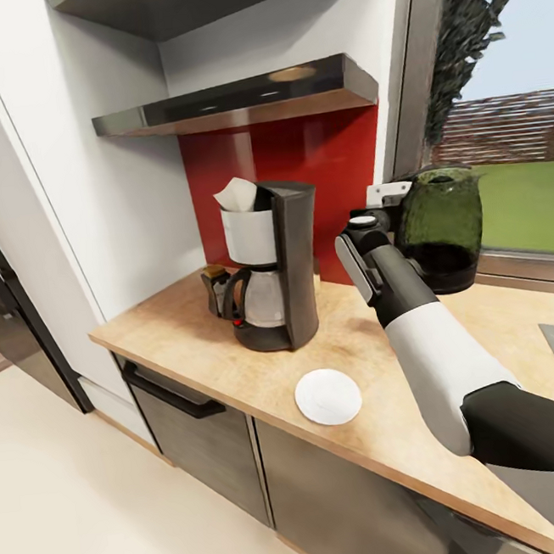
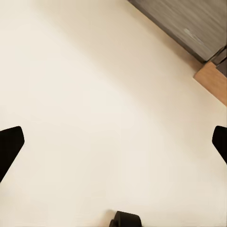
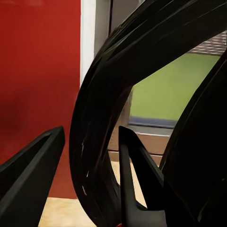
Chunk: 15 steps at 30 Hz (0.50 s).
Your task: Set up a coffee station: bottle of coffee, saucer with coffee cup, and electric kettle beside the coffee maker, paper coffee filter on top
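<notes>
right pincer on the kettle handle at the back of the surface

the right arm's white and black forearm [image 1: 444,362] is nearest, rising from the lower right across the surface [image 1: 396,435], a tan wood-grain top over dark grey cabinet fronts [image 1: 200,434]. near the front edge, left of the arm, the saucer [image 1: 328,396] lies flat with no cup on it. farther back and left stands the coffee maker [image 1: 273,264], carafe handle facing left, with the paper coffee filter [image 1: 236,194] sitting on its white upper part. just behind its left side the bottle of coffee [image 1: 215,289] stands on the surface, half hidden by the carafe. to the right, at the far edge by the window, is the electric kettle [image 1: 442,227]; whether its base touches the surface cannot be told. the right pincer [image 3: 90,156] has a finger [image 3: 33,170] on each side of the kettle's black loop handle [image 3: 94,137], closed around it. above, the kitchen shelf [image 1: 241,97] juts from the wall over a red splashback [image 1: 300,172].

the left pincer [image 2: 113,144] hangs over the pale floor [image 2: 94,94], its two tips spread wide with nothing between them.
</notes>
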Motion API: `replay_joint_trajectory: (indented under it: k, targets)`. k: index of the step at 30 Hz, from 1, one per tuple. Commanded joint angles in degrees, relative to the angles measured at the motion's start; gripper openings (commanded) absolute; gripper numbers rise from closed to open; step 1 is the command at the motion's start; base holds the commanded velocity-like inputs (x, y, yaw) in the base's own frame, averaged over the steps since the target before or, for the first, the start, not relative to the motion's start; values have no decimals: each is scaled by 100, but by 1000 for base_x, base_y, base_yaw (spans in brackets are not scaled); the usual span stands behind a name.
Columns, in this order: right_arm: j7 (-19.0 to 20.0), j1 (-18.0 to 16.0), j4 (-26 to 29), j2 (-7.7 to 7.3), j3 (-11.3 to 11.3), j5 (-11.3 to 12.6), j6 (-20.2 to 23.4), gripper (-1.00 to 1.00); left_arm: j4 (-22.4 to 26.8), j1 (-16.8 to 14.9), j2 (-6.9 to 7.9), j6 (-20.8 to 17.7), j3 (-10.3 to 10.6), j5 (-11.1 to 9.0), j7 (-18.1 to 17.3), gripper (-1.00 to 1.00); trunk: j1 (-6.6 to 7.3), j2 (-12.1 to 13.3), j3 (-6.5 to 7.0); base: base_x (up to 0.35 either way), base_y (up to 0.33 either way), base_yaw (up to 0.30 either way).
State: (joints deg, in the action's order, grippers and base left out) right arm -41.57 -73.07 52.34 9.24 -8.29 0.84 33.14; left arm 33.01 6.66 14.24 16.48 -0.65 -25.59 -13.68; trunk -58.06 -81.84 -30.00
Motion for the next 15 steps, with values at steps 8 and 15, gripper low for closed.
replay_joint_trajectory:
  k: [8,15]
  targets:
    - [15,51,-12,-1,-13,1,43,-100,4,2,0,-6,-23,-60,-47,100,-1,-3,-5,22,21,0]
    - [71,77,-61,-15,-12,644,11,-100,4,2,0,-8,-23,-60,-47,100,-1,-3,-5,0,0,0]
